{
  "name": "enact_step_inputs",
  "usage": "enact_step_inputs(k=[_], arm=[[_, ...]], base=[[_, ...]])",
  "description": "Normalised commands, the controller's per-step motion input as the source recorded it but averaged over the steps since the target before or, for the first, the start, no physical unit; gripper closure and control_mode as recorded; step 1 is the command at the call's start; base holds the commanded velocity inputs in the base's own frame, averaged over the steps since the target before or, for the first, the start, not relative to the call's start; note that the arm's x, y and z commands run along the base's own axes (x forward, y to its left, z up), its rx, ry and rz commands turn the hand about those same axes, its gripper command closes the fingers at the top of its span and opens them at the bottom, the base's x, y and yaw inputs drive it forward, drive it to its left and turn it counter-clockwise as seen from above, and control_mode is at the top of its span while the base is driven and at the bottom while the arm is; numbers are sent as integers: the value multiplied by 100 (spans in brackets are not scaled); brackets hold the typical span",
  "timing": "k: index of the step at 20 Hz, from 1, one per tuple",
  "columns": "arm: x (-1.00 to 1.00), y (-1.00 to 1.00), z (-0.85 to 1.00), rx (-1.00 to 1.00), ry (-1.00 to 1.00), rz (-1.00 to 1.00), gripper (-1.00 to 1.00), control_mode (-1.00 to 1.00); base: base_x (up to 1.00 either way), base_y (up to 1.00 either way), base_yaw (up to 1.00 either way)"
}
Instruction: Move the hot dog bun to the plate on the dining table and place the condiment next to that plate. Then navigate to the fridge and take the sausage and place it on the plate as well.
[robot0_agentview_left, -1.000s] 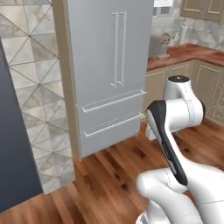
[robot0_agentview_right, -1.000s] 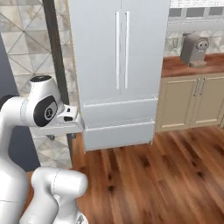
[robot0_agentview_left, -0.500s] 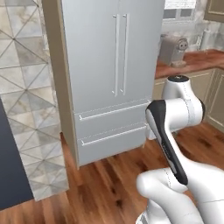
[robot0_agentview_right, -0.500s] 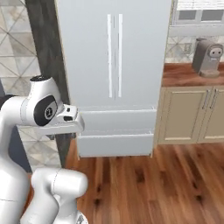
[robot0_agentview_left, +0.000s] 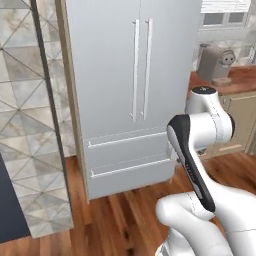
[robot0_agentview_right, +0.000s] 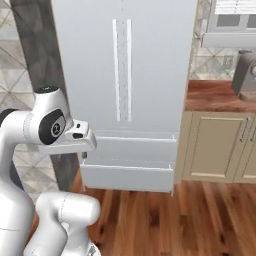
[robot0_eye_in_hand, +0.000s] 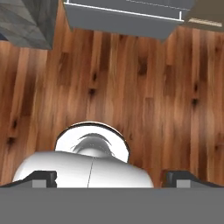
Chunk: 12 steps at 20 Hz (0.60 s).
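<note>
A silver-grey fridge (robot0_agentview_left: 130, 95) with pale bar handles stands on a reddish-brown wood-grain floor (robot0_eye_in_hand: 144, 87) streaked with dark knots. Beside it, wall tiles (robot0_agentview_left: 25, 125) carry a grey-and-beige triangle pattern. Cream cabinets (robot0_agentview_right: 220, 147) sit under a red-brown tabletop (robot0_agentview_right: 215, 96), which carries a grey coffee machine (robot0_agentview_left: 216, 62). The arm (robot0_agentview_left: 200, 135) is white with dark joints.

The white arm is folded up tight above its base, elbow raised, with the hand turned straight down toward the wooden floor (robot0_eye_in_hand: 144, 100). The gripper (robot0_eye_in_hand: 111, 178) hangs empty, its two dark fingertips (robot0_eye_in_hand: 43, 178) spread wide apart.
</note>
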Motion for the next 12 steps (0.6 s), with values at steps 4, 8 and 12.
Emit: enact_step_inputs(k=[4,8,12], arm=[[0,0,0,0,0,0,-100,100],[0,0,0,0,0,0,-100,100],[0,0,0,0,0,0,-100,100]], base=[[71,-47,31],[62,-48,21],[67,-28,6]])
